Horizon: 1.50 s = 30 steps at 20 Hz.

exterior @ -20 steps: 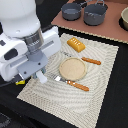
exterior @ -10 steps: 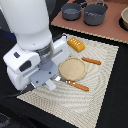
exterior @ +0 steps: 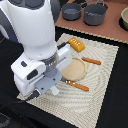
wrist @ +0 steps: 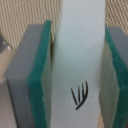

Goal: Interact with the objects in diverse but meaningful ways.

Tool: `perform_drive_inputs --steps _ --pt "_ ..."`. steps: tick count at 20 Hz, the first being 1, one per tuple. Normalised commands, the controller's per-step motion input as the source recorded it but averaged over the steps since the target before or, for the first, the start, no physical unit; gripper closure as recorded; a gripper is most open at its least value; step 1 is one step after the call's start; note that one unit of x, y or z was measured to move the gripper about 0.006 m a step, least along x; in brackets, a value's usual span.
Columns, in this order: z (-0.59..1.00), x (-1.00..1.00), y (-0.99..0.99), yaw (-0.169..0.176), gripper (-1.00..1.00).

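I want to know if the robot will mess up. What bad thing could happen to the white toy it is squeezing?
The white fish-like piece sits between the gripper's green pads, seemingly held by its flat sides only, so it might slip out or tilt if the arm moves fast. In the exterior view the big arm hides most of the toy, and the plate and a wooden-handled utensil lie close by, so a low sweep might knock them.

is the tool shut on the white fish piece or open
Shut on it: in the wrist view the white fish piece sits between both green pads, touching each.
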Motion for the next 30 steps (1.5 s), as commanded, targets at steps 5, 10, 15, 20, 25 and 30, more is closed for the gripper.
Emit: perform_drive_inputs --steps 5,10,15,20,25,30 --pt "0.0 0.41 -0.11 -0.004 1.0" --pt "0.09 0.34 -0.11 -0.006 -1.0" --pt "0.19 0.26 -0.12 0.0 -1.0" --pt "0.32 0.23 -0.15 0.0 -1.0" --pt "0.46 0.08 -0.09 0.0 -1.0" --pt "0.98 -0.1 -0.03 0.0 -1.0"
